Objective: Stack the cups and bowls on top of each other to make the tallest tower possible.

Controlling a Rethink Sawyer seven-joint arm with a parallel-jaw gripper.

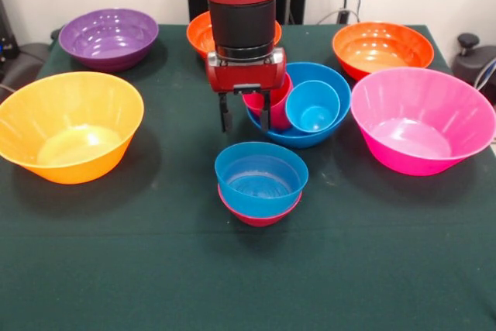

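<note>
crimson red smooth plastic cup in the mid-sized blue glossy plastic bowl | looks light, slick, rigid, so pinch the rim | gripper jaws apart beside it

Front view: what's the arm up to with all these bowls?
The claw hangs over the mid-sized blue bowl at the table's middle, right at the red cup that lies in it beside the light blue cup. Its fingers are fully open; no grip is visible. Nearer the camera, a small blue bowl sits nested in a small red bowl. The purple, orange, yellow-orange and pink bowls stand separately around the edges.
</note>
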